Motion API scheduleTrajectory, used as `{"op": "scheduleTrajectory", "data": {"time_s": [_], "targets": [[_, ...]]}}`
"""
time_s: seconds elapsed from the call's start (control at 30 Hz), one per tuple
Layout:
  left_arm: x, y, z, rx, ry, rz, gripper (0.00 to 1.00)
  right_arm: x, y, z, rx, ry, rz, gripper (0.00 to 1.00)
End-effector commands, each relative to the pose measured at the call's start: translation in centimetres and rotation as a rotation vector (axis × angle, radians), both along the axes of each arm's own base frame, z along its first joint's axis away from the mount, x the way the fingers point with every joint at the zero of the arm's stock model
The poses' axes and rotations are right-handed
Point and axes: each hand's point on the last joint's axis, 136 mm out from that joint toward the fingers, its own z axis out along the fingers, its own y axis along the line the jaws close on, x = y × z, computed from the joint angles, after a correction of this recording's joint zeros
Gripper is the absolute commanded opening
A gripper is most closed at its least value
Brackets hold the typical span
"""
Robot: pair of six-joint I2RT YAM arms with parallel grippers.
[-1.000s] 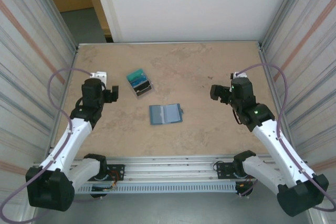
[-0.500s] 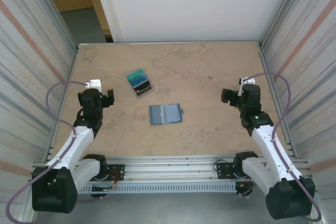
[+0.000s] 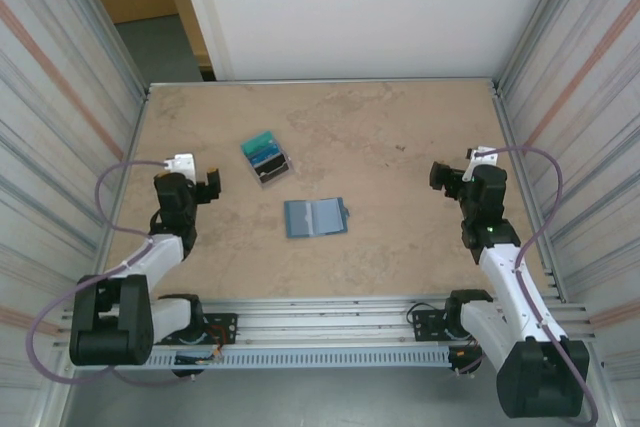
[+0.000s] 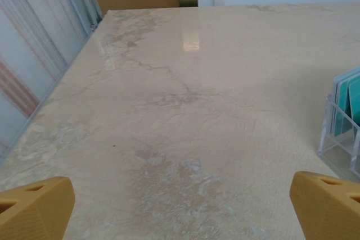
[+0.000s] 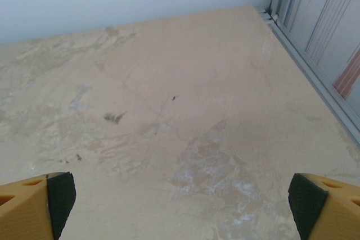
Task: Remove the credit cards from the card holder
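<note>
The card holder (image 3: 315, 217), a slate-blue bifold wallet, lies open and flat in the middle of the table. Teal and dark credit cards (image 3: 263, 152) stand stacked in a clear plastic tray (image 3: 272, 173) behind and left of it. The tray (image 4: 336, 149) and its teal cards (image 4: 347, 104) sit at the right edge of the left wrist view. My left gripper (image 3: 207, 185) hovers at the table's left side, left of the tray, open and empty, orange fingertips (image 4: 37, 207) wide apart. At the right side my right gripper (image 3: 443, 175) is open over bare table, its fingertips (image 5: 323, 205) spread.
Corrugated metal walls (image 3: 60, 147) close in the table on both sides, and a white panel (image 3: 360, 7) stands at the back. The marbled tabletop (image 3: 400, 127) has a metal rail (image 3: 320, 332) along its near edge, where the arm bases sit.
Both arms have come down a little. The right gripper has slid outward to the right, and the left has dropped slightly nearer. The wallet and cards have not moved.
</note>
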Motion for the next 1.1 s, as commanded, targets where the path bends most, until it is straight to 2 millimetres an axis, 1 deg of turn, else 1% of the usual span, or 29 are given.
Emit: {"op": "scheduleTrajectory", "data": {"time_s": [0.0,0.1,0.2,0.3,0.4,0.57,0.77,0.8,0.87,0.9,0.93,0.97,1.0,1.07], "targets": [[1.2,-0.6,2.8,0.010,-0.129,-0.052,0.99,0.3,-0.3,0.9,0.011,-0.064,-0.009,0.99],[1.1,-1.2,2.6,0.003,-0.117,-0.085,0.99,0.3,-0.4,0.1,0.012,-0.070,-0.015,0.99],[0.3,-1.2,2.3,-0.009,-0.109,-0.083,0.99,0.3,-0.5,-0.7,0.016,-0.076,-0.019,0.99],[-0.6,-0.9,1.0,-0.011,-0.100,-0.061,0.99,0.2,-0.4,-1.6,0.019,-0.082,-0.017,0.99],[-0.8,-1.4,0.2,-0.021,-0.117,-0.087,0.99,0.1,-0.7,-2.5,0.018,-0.082,-0.019,0.99],[0.5,-2.6,-0.1,-0.059,-0.150,-0.153,0.99,0.3,-1.1,-3.3,0.025,-0.097,-0.014,0.99],[1.7,-3.6,-3.2,-0.052,-0.102,-0.205,0.99,0.7,-1.1,-4.4,0.026,-0.092,-0.002,0.99],[2.2,-3.8,-3.2,-0.043,-0.112,-0.221,0.99,0.8,-1.0,-4.5,0.030,-0.091,0.003,0.99],[2.6,-4.9,-3.9,-0.038,-0.038,-0.269,0.99,1.0,-0.7,-4.6,0.044,-0.101,0.015,0.99],[2.9,-5.0,-3.9,-0.029,-0.015,-0.267,0.99,1.2,-0.5,-4.8,0.051,-0.103,0.024,0.99],[3.4,-5.0,-4.0,-0.019,-0.008,-0.259,0.99,1.4,-0.4,-4.9,0.058,-0.108,0.032,0.99],[3.9,-4.5,-4.2,-0.025,0.015,-0.226,0.99,1.6,-0.2,-5.1,0.062,-0.112,0.043,0.99],[3.8,-4.1,-4.4,-0.059,0.039,-0.228,0.99,1.8,0.0,-5.4,0.067,-0.114,0.051,0.99],[3.9,-4.1,-4.3,-0.070,0.025,-0.232,0.99,2.3,0.3,-6.0,0.074,-0.117,0.072,0.99]]}}
